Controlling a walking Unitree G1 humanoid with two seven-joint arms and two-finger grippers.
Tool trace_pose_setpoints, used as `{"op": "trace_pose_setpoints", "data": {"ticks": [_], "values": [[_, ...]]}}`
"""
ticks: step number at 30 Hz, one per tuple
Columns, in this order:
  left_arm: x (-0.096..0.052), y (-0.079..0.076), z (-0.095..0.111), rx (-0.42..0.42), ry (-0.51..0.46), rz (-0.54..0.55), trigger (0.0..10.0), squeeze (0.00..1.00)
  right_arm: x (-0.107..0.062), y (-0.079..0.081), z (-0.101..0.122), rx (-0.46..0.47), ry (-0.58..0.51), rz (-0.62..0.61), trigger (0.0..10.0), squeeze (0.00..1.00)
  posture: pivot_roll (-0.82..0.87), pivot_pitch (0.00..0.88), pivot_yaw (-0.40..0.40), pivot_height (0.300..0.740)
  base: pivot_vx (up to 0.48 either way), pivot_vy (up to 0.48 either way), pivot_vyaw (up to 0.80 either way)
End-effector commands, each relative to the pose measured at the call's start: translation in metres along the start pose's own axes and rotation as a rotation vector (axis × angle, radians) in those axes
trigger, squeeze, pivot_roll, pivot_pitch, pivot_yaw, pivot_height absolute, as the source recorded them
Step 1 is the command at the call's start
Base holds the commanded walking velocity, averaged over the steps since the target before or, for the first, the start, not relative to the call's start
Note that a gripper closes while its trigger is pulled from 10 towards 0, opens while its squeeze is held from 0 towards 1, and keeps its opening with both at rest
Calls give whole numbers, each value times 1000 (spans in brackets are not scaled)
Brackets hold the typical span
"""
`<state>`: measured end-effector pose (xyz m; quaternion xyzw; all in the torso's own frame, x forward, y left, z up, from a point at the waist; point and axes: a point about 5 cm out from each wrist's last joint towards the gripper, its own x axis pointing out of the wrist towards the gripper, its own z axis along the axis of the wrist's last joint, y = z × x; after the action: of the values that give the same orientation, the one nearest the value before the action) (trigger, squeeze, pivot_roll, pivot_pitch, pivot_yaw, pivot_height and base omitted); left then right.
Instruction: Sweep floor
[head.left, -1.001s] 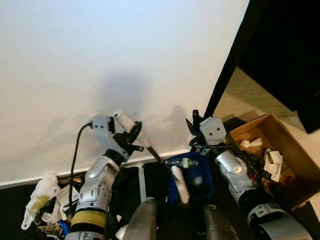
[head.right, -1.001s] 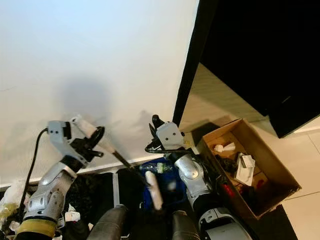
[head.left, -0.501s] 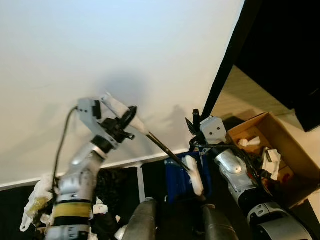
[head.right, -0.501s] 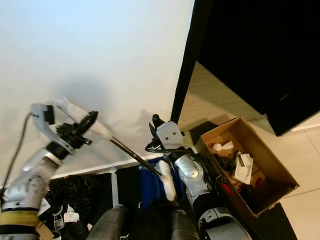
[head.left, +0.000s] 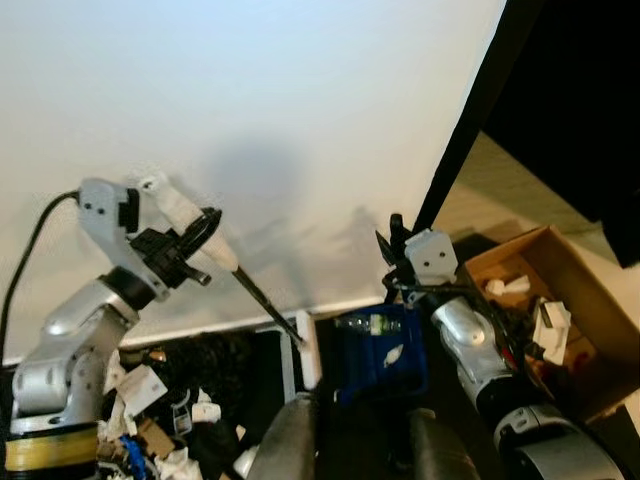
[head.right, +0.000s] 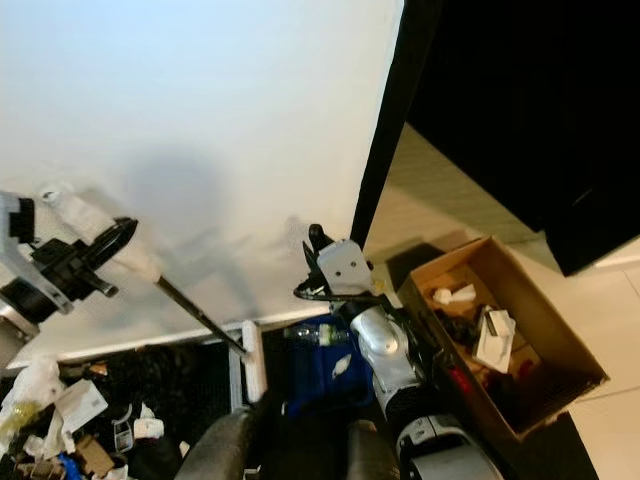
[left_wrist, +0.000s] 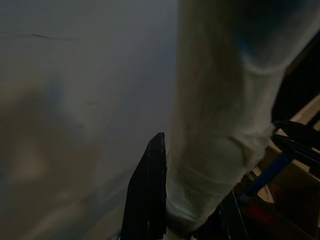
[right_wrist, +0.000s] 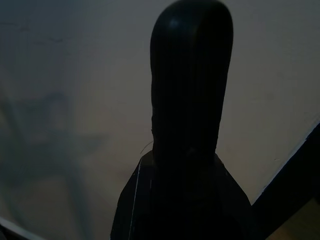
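- Your left gripper (head.left: 190, 240) has its jaws closed around the white grip of the brush (head.left: 183, 217), raised against the wall (head.left: 250, 110). Holding it by the top end lets the dark shaft slant down so the white head (head.right: 254, 362) reaches the floor at the skirting, just beside the dustpan (head.left: 380, 352).
- In the left wrist view the grip (left_wrist: 220, 125) sits tight against one black finger (left_wrist: 150, 195), so the hold looks firm enough to push with.
- Your right gripper (head.left: 392, 240) stands over the blue dustpan, fingers pointing up at the wall. Its wrist view shows the dark, rounded end of the dustpan's handle between the fingers, against the wall.
- The pan sits low against the skirting with a small bottle (head.left: 372, 323) on its rim, apparently placed to catch what the brush drives in.
- The litter (head.left: 165, 400) lies on the dark floor on the far side of the brush head from the dustpan, so the sweeping looks unfinished.
- A cardboard box (head.left: 560, 300) of odds and ends stands on the other side of the dustpan, close to your right arm; mind it on wide swings.
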<state>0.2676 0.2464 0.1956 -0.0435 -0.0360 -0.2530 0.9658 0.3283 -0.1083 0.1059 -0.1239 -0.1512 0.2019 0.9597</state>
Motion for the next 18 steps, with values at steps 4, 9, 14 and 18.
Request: {"op": "trace_pose_setpoints", "data": {"ticks": [4, 9, 14, 18], "values": [[-25, 36, -29, 169, 320, 218, 10000, 0, -7, -3, 10, 8, -77, -22, 10000, 0, 303, 255, 108, 740, 0, 0, 0], [-26, 52, -33, 195, 394, 306, 10000, 0, -20, -19, 23, -38, -141, -27, 10000, 0, 275, 238, 127, 740, 0, 0, 0], [-25, 64, -32, 222, 417, 379, 10000, 0, -28, -27, 33, -49, -173, -35, 10000, 0, 264, 228, 132, 740, 0, 0, 0], [-21, 76, -27, 232, 410, 442, 10000, 0, -33, -30, 44, -17, -194, -46, 10000, 0, 245, 207, 131, 740, 0, 0, 0]]}}
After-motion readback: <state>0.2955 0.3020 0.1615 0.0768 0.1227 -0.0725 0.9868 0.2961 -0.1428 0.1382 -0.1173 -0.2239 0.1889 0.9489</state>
